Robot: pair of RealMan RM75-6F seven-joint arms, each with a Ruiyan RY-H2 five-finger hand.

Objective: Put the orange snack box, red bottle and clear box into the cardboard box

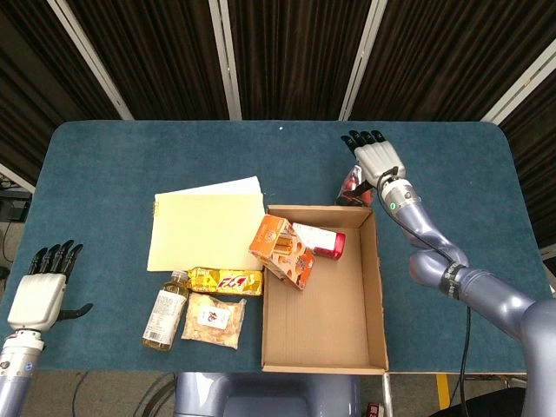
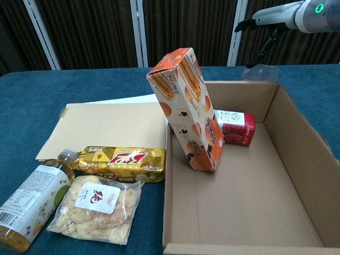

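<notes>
— What do we see on the soft blue worktop (image 1: 113, 165)?

— We see a brown cardboard box (image 1: 330, 334) with an open top. The orange snack box (image 2: 187, 109) stands tilted inside it, leaning at the left wall. The red bottle (image 2: 235, 127) lies on its side behind it, at the back of the box.

— And the clear box (image 2: 260, 72)?

— It is shiny and see-through, and it sits on the worktop just behind the cardboard box. Our right hand (image 1: 372, 160) is over it with fingers spread. We cannot tell if it is touching it.

— The other hand?

— Our left hand (image 1: 39, 291) hangs at the left edge, fingers apart, holding nothing.

— What else?

— A flat yellow folder (image 1: 207, 228), a crinkly gold packet (image 2: 121, 162), a bag of bumpy snacks (image 2: 98, 207) and a smooth tea bottle (image 2: 29, 207).
</notes>
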